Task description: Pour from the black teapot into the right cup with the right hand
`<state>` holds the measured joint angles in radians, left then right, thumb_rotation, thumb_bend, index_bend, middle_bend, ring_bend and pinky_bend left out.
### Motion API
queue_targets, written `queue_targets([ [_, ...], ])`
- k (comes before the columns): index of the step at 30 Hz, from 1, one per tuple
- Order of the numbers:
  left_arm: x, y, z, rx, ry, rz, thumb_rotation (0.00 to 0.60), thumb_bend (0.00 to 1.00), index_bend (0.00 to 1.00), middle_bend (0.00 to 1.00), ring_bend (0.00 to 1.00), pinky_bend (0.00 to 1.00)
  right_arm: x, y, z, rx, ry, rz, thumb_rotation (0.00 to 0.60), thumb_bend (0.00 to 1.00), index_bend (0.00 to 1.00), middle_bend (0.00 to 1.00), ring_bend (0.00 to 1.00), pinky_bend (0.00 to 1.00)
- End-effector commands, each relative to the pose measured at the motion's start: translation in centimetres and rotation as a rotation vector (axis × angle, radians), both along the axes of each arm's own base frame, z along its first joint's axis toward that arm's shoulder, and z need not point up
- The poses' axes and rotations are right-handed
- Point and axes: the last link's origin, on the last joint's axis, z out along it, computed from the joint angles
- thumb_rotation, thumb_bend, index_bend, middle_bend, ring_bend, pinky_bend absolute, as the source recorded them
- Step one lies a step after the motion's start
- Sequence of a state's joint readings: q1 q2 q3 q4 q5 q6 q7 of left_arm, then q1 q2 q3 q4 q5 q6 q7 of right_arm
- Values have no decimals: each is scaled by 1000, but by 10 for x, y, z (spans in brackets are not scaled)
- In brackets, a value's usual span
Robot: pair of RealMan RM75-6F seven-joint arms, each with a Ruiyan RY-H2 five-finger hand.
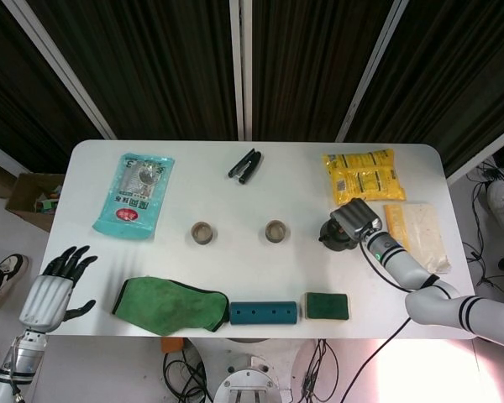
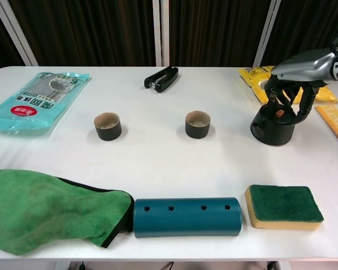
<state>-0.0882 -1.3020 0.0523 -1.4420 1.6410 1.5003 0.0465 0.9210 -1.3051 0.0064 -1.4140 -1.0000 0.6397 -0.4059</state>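
Showing only overhead, left robot hand (image 1: pixel 52 290) spread

Teal packet (image 2: pixel 36 100) — print unreadable.

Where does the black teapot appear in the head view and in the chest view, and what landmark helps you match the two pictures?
Head view: the teapot sits right of centre on the table, under the right hand.
Chest view: the teapot stands at the right, level with the two cups, the right hand over it.
Shared landmark: the yellow packet just behind the teapot.
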Motion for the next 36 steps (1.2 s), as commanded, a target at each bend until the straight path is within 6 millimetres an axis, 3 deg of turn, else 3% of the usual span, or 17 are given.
queue_targets([
  [1,0,0,0,-2,0,0,600,130,206,93,74,221,0,0,-2,7,-1,-3,580,0,557,587,471,397],
  [11,-1,1,0,-5,2,4,600,130,206,92,74,225,5,-2,-6,35,-4,-16,579,0,637,664,533,427],
  [25,-3,0,-2,-10,-2,11,600,129,207,91,74,226,8,0,-6,61,-10,-42,580,0,819,818,676,547],
  [36,-4,0,-2,-10,-6,10,600,130,207,91,74,226,10,1,-6,58,-10,-29,580,0,831,825,675,545],
])
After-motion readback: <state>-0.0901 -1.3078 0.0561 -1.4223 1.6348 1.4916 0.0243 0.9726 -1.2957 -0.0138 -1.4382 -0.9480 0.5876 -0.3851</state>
